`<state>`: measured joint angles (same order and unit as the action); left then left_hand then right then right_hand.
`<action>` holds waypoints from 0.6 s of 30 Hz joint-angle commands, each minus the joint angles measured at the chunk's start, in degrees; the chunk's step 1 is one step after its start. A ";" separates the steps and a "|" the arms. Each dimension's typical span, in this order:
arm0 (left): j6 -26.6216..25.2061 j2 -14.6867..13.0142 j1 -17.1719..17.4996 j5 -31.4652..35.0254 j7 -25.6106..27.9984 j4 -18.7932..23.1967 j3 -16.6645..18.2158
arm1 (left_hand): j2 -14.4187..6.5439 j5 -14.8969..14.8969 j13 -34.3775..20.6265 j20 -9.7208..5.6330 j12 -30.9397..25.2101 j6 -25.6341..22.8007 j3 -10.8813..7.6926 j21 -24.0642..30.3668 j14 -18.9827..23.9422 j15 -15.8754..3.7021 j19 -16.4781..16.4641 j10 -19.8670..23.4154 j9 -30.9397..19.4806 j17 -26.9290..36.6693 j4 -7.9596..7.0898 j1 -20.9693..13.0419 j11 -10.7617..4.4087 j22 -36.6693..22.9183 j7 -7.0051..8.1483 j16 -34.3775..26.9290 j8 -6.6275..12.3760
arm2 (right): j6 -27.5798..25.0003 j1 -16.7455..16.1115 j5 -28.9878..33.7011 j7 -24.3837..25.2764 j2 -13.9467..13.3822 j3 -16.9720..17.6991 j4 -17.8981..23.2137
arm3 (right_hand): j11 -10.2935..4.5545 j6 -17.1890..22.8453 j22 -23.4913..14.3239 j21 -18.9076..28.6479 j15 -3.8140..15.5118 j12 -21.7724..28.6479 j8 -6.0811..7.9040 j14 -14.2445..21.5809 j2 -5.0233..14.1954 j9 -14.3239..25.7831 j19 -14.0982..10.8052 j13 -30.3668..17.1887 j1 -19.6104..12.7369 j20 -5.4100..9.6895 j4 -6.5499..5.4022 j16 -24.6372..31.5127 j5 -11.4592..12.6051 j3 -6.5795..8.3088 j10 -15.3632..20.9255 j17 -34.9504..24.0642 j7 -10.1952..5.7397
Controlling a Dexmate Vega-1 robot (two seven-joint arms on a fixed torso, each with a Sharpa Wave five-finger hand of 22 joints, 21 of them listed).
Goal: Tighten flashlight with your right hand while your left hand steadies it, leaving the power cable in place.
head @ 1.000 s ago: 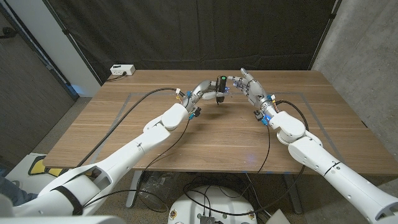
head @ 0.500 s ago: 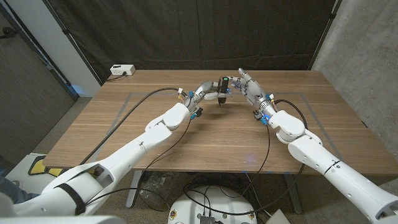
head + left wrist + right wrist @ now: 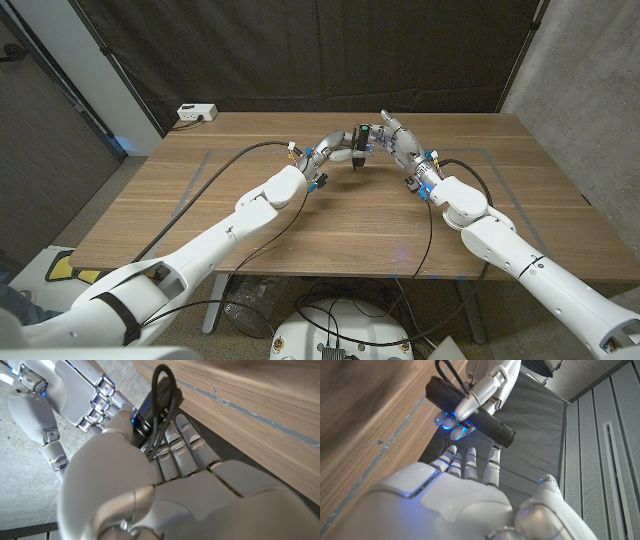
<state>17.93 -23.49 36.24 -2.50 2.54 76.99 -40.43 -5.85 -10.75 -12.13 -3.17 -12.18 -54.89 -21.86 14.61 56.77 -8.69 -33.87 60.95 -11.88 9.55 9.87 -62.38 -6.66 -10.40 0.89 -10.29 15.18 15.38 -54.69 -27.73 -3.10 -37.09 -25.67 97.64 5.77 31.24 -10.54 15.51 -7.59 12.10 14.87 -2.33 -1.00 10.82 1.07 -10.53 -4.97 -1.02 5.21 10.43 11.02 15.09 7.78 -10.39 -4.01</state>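
Observation:
A short black flashlight (image 3: 361,138) is held above the table's far middle in my left hand (image 3: 338,146), whose fingers (image 3: 481,389) wrap its body (image 3: 470,414). A black power cable (image 3: 163,391) loops off the flashlight's end (image 3: 146,411), and a bit of it hangs below (image 3: 353,162). My right hand (image 3: 396,141) stands just right of the flashlight with its fingers spread. In the right wrist view its fingertips (image 3: 470,456) reach close to the flashlight's head without gripping it. The right hand (image 3: 75,395) also shows beside the flashlight in the left wrist view.
A small white box (image 3: 197,113) sits at the back left corner of the wooden table (image 3: 330,225). Faint tape lines (image 3: 200,170) mark a rectangle on the tabletop. A black curtain hangs behind the table, and a concrete wall stands to the right.
My right hand has drifted a little left, closer to the flashlight. The left hand has kept the flashlight almost still.

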 commanded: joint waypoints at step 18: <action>-1.23 1.16 1.02 -3.67 1.99 -0.43 1.68 | -1.47 0.05 -0.41 -4.53 -0.45 -3.98 -4.08 -0.32 1.18 -2.58 -0.90 4.97 -0.40 0.10 -3.24 -1.00 -4.39 0.00 -3.29 -0.16 -0.41 | -0.96 -0.99 -0.31 0.58 -1.14 0.60 1.30 | 0.01 6.55 -0.27 -0.08 0.44 1.88 1.55 3.08 1.22 0.31 -1.69 -0.25 -0.27 0.01 0.05 0.88 0.01 -0.33 4.77 -0.17 -0.30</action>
<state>17.56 -22.51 36.78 -5.18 3.92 76.19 -39.21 -5.94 -10.77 -12.39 -3.27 -12.13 -55.50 -22.10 14.40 57.34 -8.83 -34.39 60.95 -12.14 9.45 10.10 -62.43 -6.66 -10.40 0.48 -10.19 14.91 14.45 -55.27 -28.20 -2.52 -37.58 -25.34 98.22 5.70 36.87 -10.54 15.46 -6.94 13.65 16.31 0.17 -0.17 11.23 -0.39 -10.53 -5.21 -0.82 5.21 11.05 11.02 15.09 11.94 -10.39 -4.28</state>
